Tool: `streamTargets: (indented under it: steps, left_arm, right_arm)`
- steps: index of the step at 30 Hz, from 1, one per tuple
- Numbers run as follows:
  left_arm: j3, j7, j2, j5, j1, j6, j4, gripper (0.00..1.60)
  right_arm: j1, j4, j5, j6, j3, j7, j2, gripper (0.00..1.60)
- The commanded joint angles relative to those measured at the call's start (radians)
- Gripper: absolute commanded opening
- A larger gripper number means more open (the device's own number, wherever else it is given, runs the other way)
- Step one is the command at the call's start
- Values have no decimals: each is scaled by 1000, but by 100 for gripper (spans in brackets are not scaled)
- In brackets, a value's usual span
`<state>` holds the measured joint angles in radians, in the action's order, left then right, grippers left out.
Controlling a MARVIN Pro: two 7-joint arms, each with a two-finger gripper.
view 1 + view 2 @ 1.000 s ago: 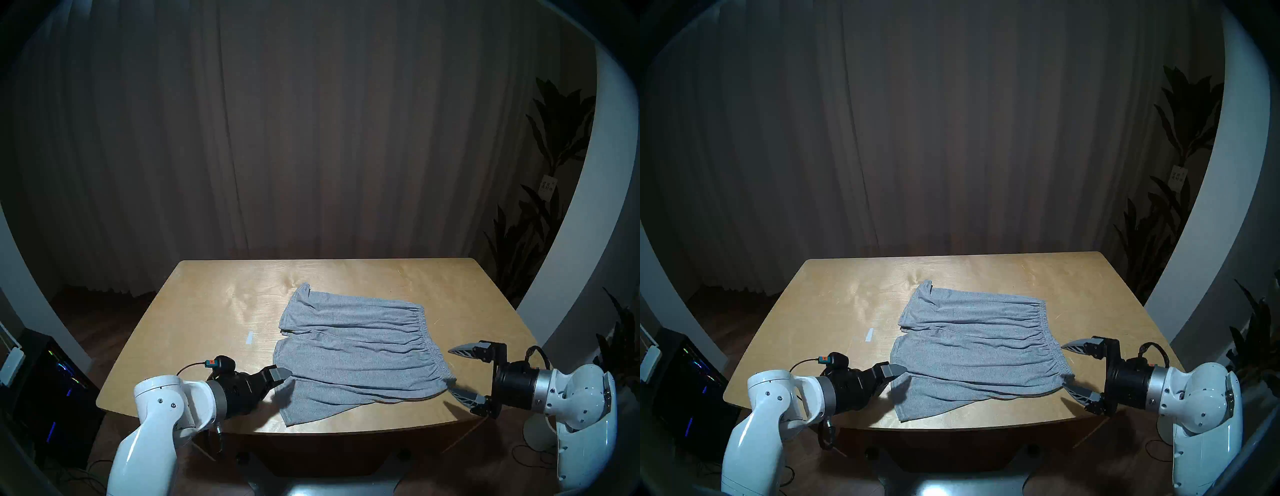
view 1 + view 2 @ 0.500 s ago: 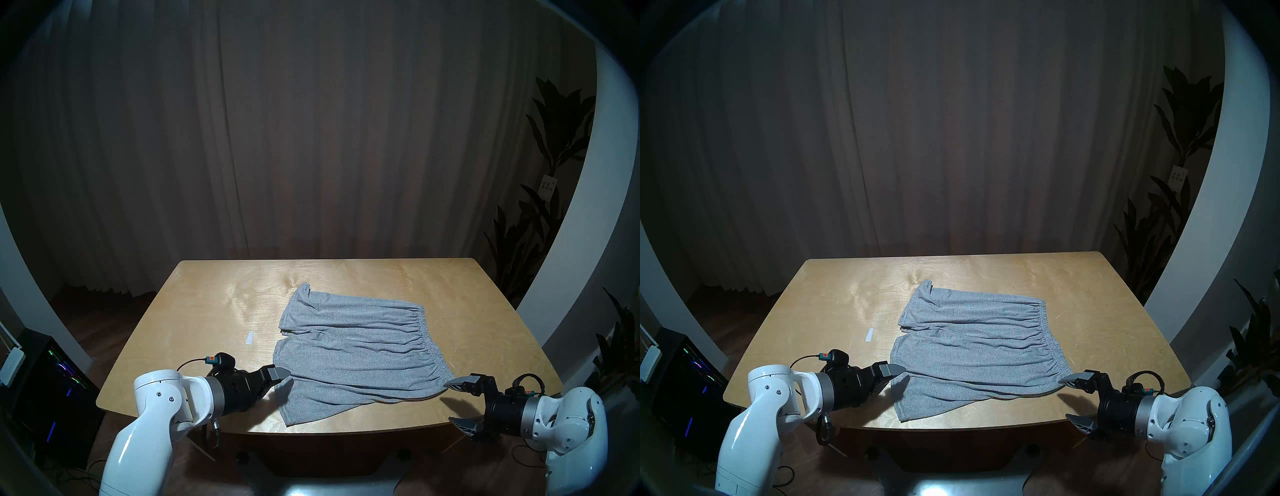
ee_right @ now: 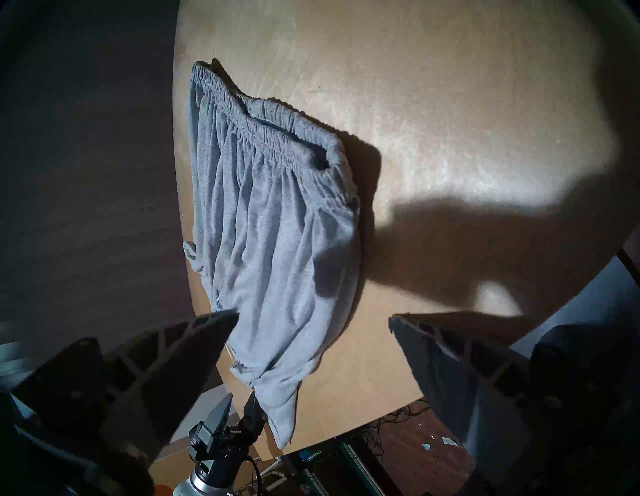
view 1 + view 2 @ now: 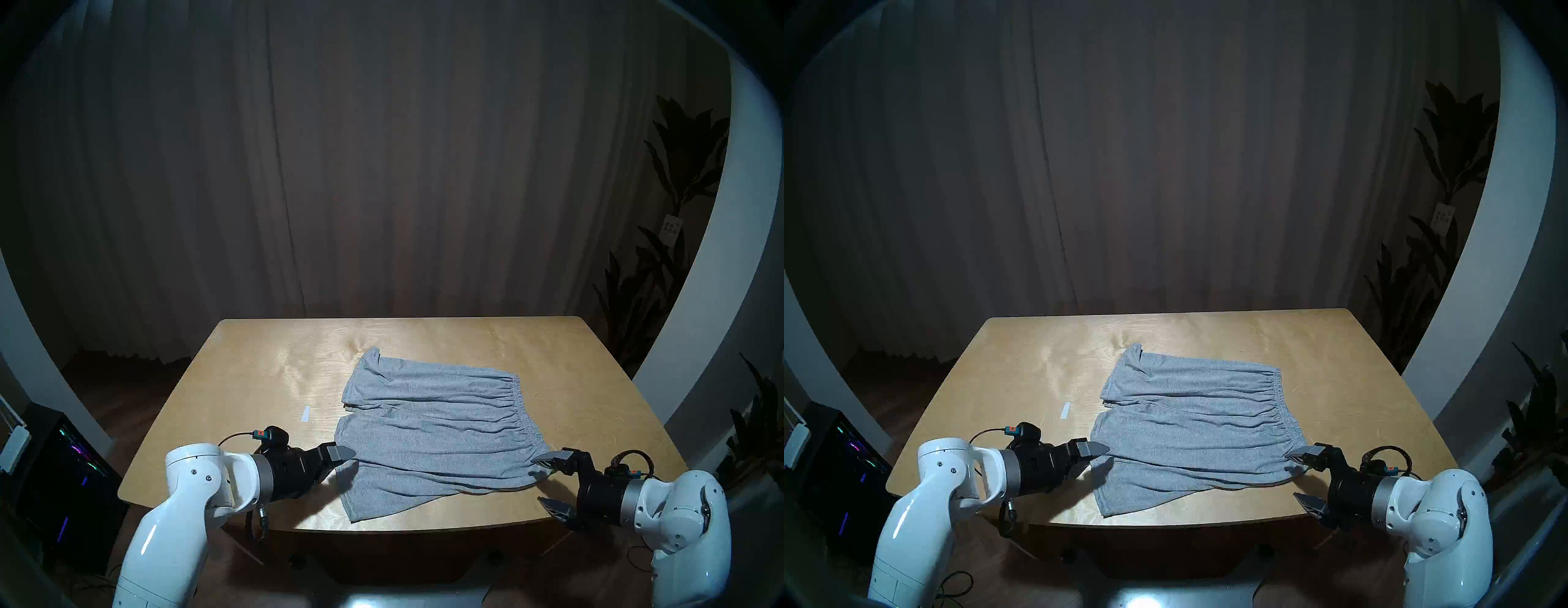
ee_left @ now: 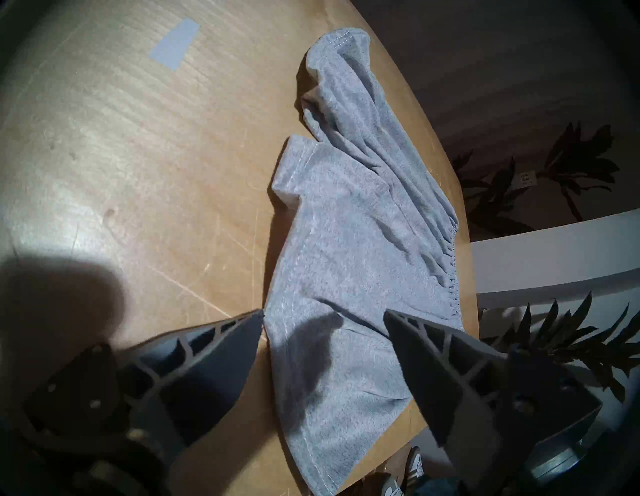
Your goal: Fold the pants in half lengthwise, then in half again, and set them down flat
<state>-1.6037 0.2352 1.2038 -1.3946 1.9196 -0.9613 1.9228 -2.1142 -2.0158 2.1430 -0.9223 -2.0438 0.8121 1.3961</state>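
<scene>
Grey pants point(image 4: 428, 437) spread on the wooden table point(image 4: 263, 373), right of centre, waistband toward the robot's right, hemmed legs toward its left; far leg rumpled, near leg flatter, its lower hem corner reaching close to the table's front edge; cloth creased in long folds running leg to waist.

Left gripper point(image 4: 345, 460) low over the table at the near leg's hem; jaws apart in the left wrist view, one finger tip point(image 5: 254, 320) just at the hem edge, the other over the cloth point(image 5: 329, 270), shadow falling on the fabric between; nothing clamped.

Right gripper point(image 4: 545, 482) at the near end of the waistband, at the table's front right; jaws wide apart; upper finger point(image 4: 547, 457) touching or just above the waistband corner, lower finger point(image 4: 555, 507) beside the table edge, clear of the cloth; in the right wrist view, pants point(image 3: 277, 225) between and beyond the two fingers, waistband gathers plain at the far end, nothing pinched.

Small pale strip of tape point(image 4: 305, 414) on the bare wood left of the pants; dark curtain point(image 4: 382, 170) behind the table; leafy plant point(image 4: 662, 254) at the right.
</scene>
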Motion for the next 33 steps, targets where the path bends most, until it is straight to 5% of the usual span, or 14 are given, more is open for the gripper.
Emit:
streamTargets:
  steps: [1,33]
  left_arm:
    - [7,24,-37,5,7,1,-64,160]
    - [143,-85,-174,15,-114,1,-179,160]
  right_arm:
    - [50,21,-33,16,32,-18,19,160]
    - [93,71,-168,67,152,-98,68,160]
